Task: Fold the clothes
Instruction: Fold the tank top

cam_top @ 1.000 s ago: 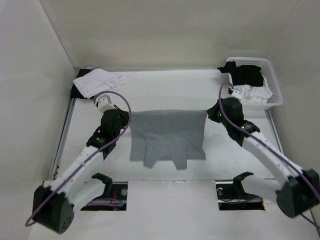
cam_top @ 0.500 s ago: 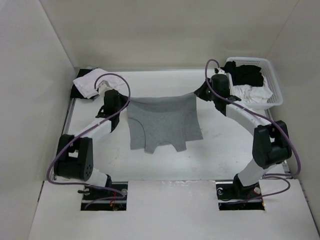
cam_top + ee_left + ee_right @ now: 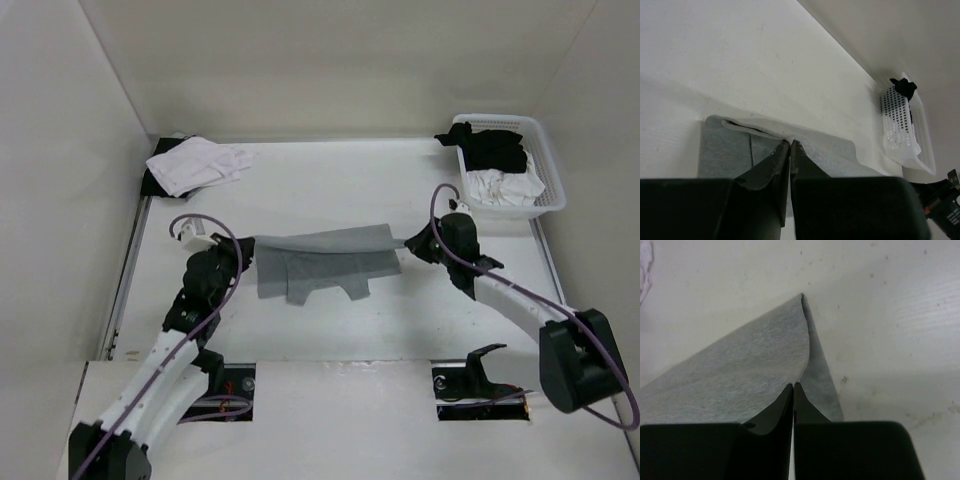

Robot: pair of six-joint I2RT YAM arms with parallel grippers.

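Well to the left of the tank top (image 3: pixel 320 262) and farther back, in the corner by the side wall, lies one crumpled white garment (image 3: pixel 195 165). The left claw (image 3: pixel 246 246) is clenched on the tank top's far left corner. Its wrist view shows the jaws pressed together on the fabric edge.

The single grey tank top sits in the middle of the surface (image 3: pixel 330 190). Its far edge is lifted and stretched in a line between the two claws. The raised part leans over the lower part, which lies flat with its straps toward the arm bases.

The right claw (image 3: pixel 408 243) grips the tank top's far right corner, jaws tight on the cloth, which runs to a point beyond them in its wrist view.

Behind the tank top, open surface runs to the back wall (image 3: pixel 330 70). In front of it, an open band reaches the near edge.

To the right of the tank top and farther back, against the surface's right edge, one white basket (image 3: pixel 553 190) holds one black garment (image 3: pixel 492 148) and one white cloth (image 3: pixel 505 187).
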